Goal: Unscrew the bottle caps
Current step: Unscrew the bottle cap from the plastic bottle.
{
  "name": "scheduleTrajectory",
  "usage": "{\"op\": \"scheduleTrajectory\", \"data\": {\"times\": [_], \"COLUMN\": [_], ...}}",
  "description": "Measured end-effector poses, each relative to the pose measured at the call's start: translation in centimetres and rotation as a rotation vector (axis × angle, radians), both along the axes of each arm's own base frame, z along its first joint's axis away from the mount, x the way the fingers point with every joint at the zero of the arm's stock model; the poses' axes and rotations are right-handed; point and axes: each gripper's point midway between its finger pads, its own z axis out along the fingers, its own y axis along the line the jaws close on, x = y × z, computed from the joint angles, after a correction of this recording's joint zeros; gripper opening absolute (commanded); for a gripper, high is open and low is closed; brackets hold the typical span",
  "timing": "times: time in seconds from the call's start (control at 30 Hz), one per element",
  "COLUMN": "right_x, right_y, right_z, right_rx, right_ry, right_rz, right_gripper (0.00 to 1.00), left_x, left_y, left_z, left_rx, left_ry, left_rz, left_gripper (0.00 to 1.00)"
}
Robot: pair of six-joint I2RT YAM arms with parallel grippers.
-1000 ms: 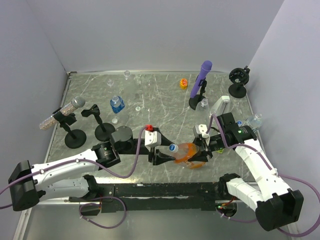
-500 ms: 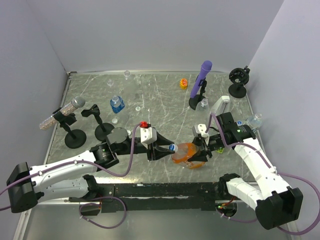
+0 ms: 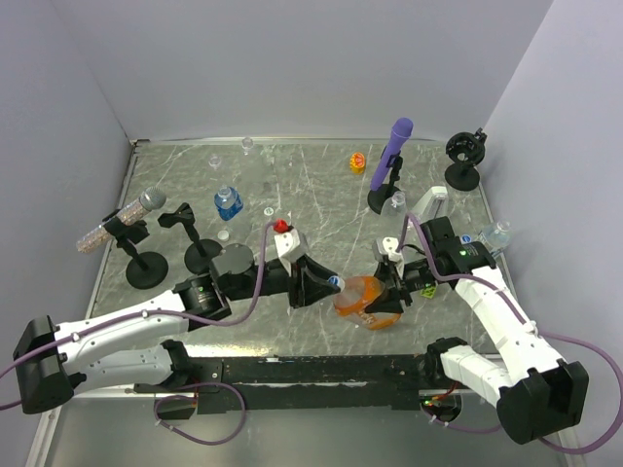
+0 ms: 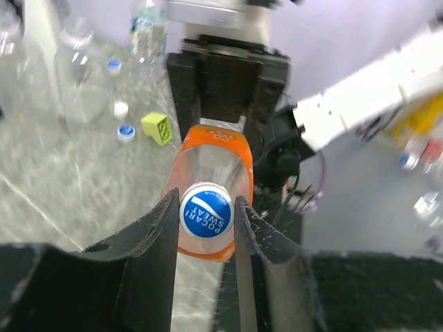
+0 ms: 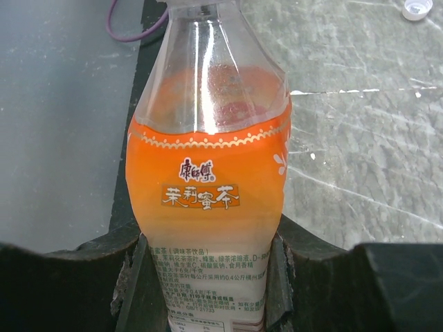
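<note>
Orange bottle (image 3: 362,297): squarish, transparent, orange-labelled, lying on its side well above the table (image 3: 311,185), close to the near edge and right of its middle, neck pointing left. Its cap (image 4: 205,211), blue and white with printed lettering, is screwed on; the lettering is legible only in the left wrist view, while overhead the cap is a small pale dot. Left gripper (image 3: 326,287): fingers pressed against both sides of the cap, clamped on it, as the left wrist view shows. Right gripper (image 5: 208,277): closed on the lower body of the orange bottle, both pads against the label; this contact is plain in the right wrist view and masked by the arm from above. Yellow-green block (image 4: 157,128) and two loose caps, one blue (image 4: 126,131) and one white (image 4: 121,108), are seen on the table beyond the bottle in the left wrist view. Blue-labelled bottle (image 3: 228,203): upright, left of the table's middle. Clear bottle (image 3: 494,234): at the right edge. Orange-yellow cap (image 3: 358,162) and purple microphone (image 3: 392,146): near the far edge, right of centre. Grey microphone (image 3: 122,219): on a stand at the left edge.
</note>
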Motion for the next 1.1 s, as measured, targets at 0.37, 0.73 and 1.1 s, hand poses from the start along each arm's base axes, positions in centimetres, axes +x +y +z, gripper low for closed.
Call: {"op": "scheduleTrajectory", "data": {"times": [0.37, 0.73, 1.1], "right_x": [0.8, 1.8, 1.6], "right_y": [0.2, -0.1, -0.1], "right_z": [-0.3, -0.6, -1.0], "right_rx": [-0.018, -0.035, -0.043], "right_ry": [0.017, -0.015, -0.009], "right_rz": [-0.027, -0.05, -0.036], "right_gripper": [0.18, 0.18, 0.19], "left_x": [1.9, 3.3, -1.0], "left_y": [0.9, 0.7, 4.6], "left_z": [-0.1, -0.1, 3.7], "left_rx": [-0.091, 0.091, 0.056], "left_ry": [0.636, 0.643, -0.076], "left_rz": [0.294, 0.518, 0.159], "left_gripper": [0.01, 0.86, 0.98]}}
